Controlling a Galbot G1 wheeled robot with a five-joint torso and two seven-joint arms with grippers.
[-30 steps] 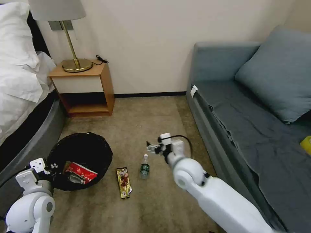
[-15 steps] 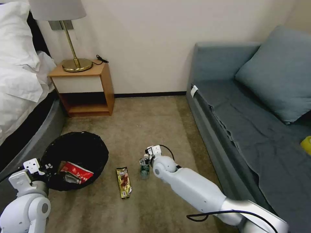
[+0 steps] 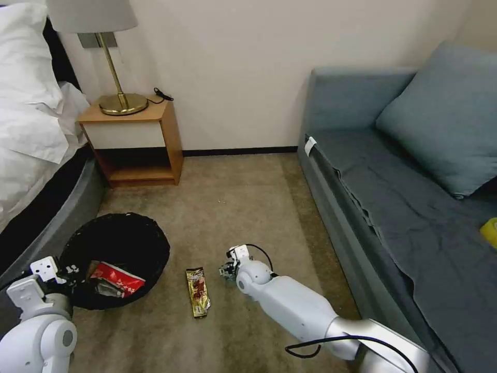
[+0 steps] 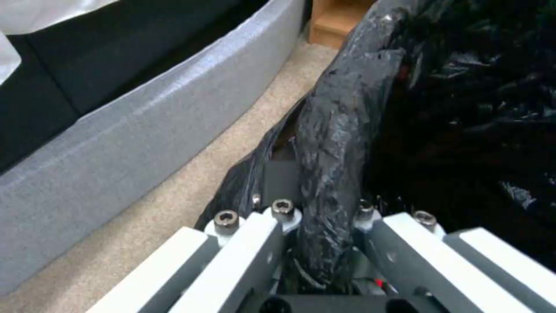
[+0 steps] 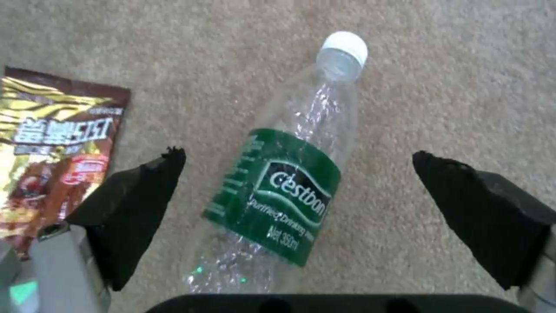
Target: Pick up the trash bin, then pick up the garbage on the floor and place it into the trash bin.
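Note:
The trash bin (image 3: 116, 248), lined with a crinkled black bag, is at the lower left of the head view with a red-and-white packet (image 3: 118, 282) inside. My left gripper (image 3: 66, 272) is shut on its near rim; in the left wrist view the bag-covered rim (image 4: 333, 143) runs between the jaws of the left gripper (image 4: 321, 221). A clear bottle (image 5: 289, 187) with a green label lies on the beige carpet floor (image 3: 238, 207). My right gripper (image 5: 298, 154) hangs open low over it, one pad (image 5: 133, 204) on each side. A dark brown-yellow snack wrapper (image 3: 198, 291) lies beside it.
A bed (image 3: 31, 155) runs along the left, close behind the bin. A wooden nightstand (image 3: 137, 140) with a brass lamp (image 3: 121, 101) stands at the back wall. A grey sofa (image 3: 404, 207) fills the right side, with a yellow object (image 3: 489, 230) on its seat.
My right arm has dropped from above the floor down to the bottle, gripper open. The left arm and the bin have shifted slightly to the left.

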